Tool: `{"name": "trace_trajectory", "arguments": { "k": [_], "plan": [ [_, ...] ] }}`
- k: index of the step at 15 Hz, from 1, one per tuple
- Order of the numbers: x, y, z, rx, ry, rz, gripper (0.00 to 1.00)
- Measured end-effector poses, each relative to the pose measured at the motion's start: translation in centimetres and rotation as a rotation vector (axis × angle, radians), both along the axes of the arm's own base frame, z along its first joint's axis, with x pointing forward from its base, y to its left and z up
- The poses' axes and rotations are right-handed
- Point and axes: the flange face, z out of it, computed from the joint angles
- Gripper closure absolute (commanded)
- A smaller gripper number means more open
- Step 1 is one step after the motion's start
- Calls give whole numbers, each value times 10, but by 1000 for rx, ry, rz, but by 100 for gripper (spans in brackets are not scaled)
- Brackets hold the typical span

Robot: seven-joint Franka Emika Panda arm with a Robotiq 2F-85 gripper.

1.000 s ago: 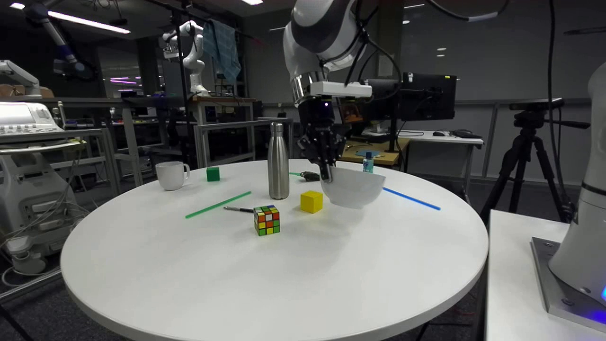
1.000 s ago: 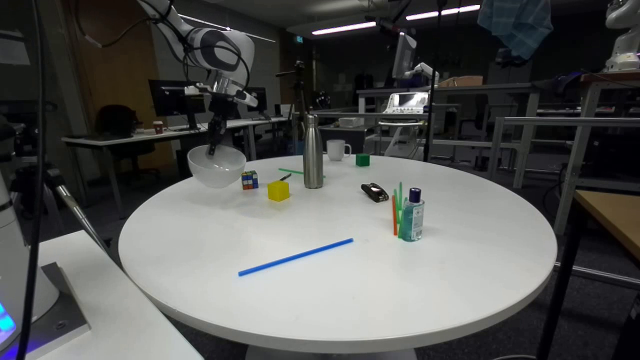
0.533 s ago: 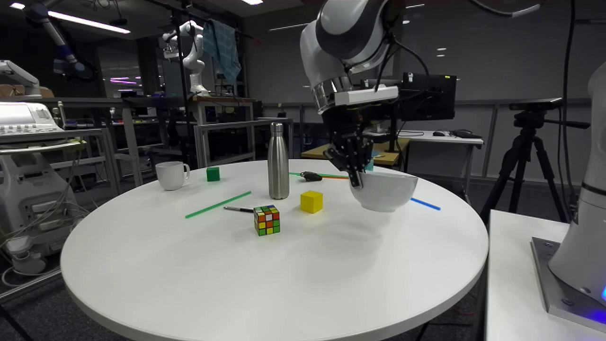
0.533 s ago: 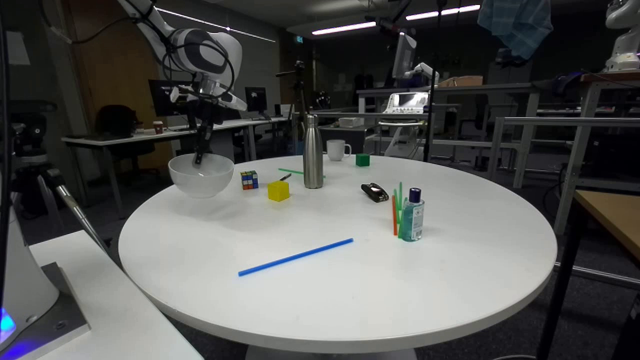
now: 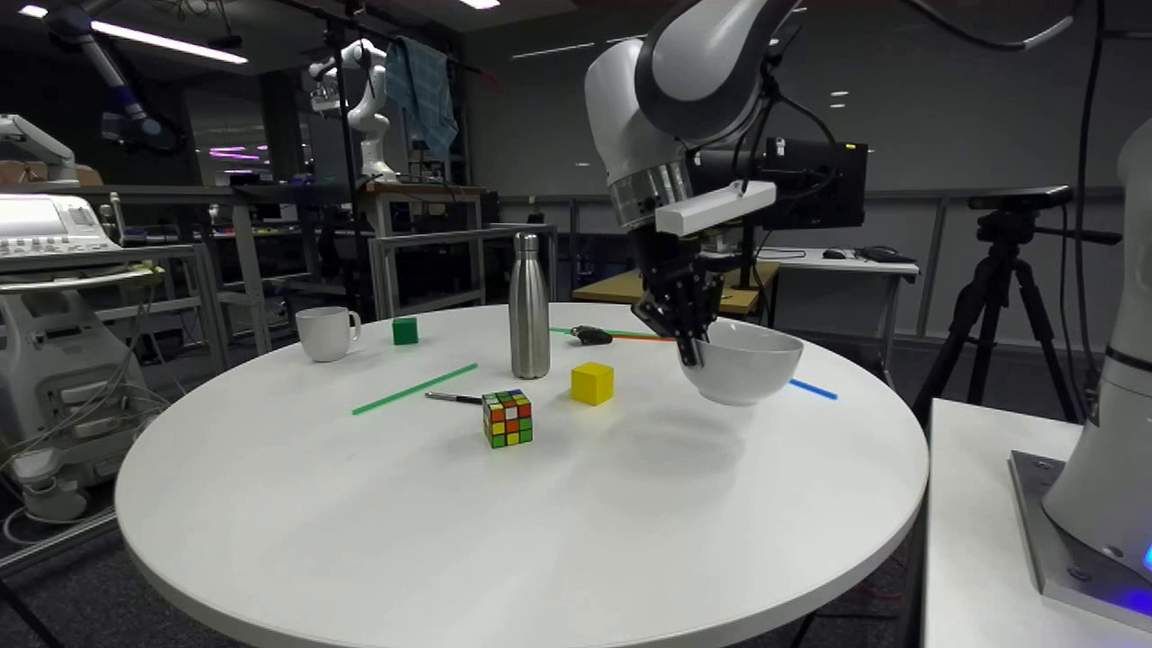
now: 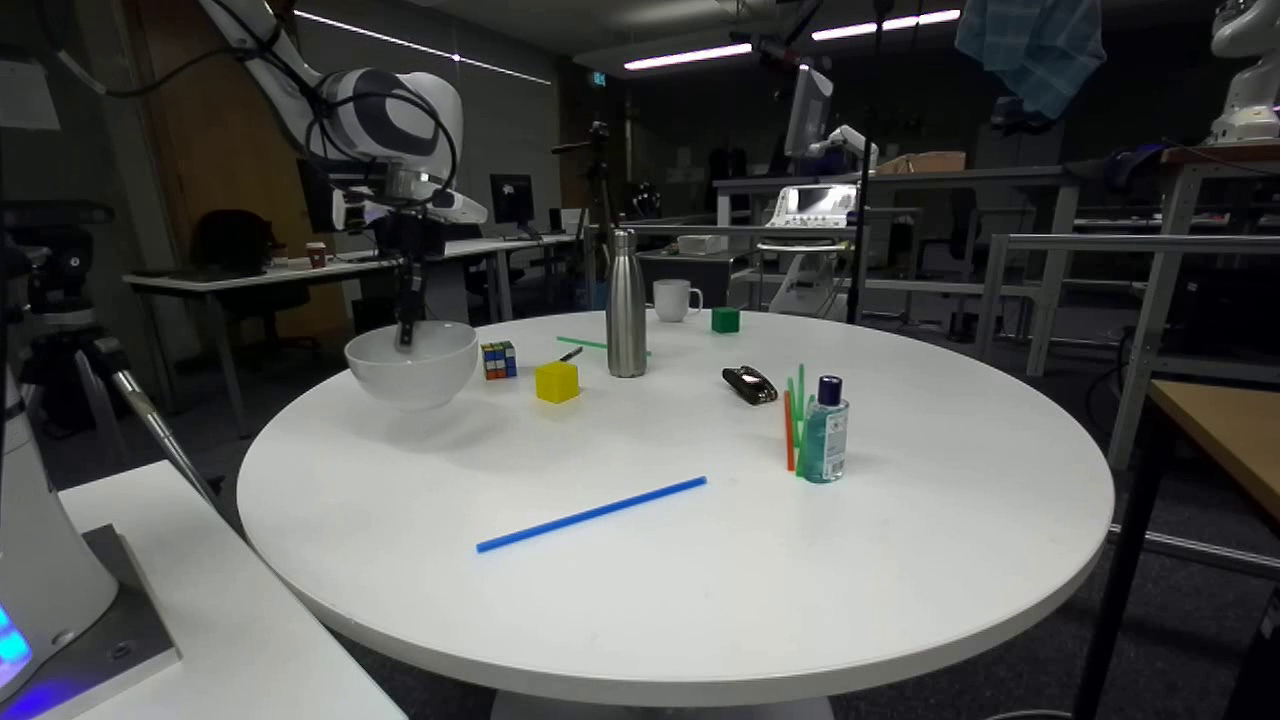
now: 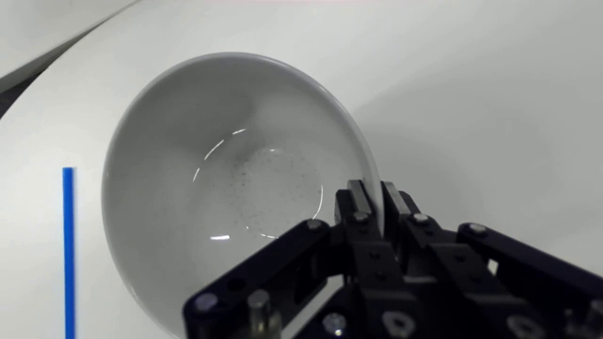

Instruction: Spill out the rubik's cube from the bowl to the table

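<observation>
White-and-grey jointed arm hangs in from the top of both exterior views, over the large round table with a plain white top; wrist bent, black two-finger gripper pointing down at a slight slant. Grasping: pinches the rim of the wide, smooth white bowl, one finger inside the wall, one outside. Bowl is off the tabletop, mouth up, tipped a little, in from the table edge that faces the white stand under the arm's base. Small multicoloured Rubik's cube, dark-edged with red, yellow and green squares, sits on the table outside the bowl, well apart from it and well in from the edge. Near the cube: plain yellow block, also thin black-and-silver pen, one end hidden behind the cube in an exterior view. Tall steel bottle stands upright near the yellow block. White mug with a handle and small green block sit toward the far edge in both exterior views. Thin blue stick lies flat on the table, just beside the bowl as the wrist view looks down. Small clear bottle of blue-green liquid stands by green and orange-red sticks; whether they touch, cannot tell.
</observation>
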Motion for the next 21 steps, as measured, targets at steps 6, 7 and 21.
{"name": "trace_trajectory", "arguments": {
  "k": [6,7,21],
  "plan": [
    [-3,-3,-6,-66,-31,-9,97],
    [-5,-4,-8,-76,-29,-12,97],
    [-12,-24,-52,-81,-8,-61,64]
  ]
}}
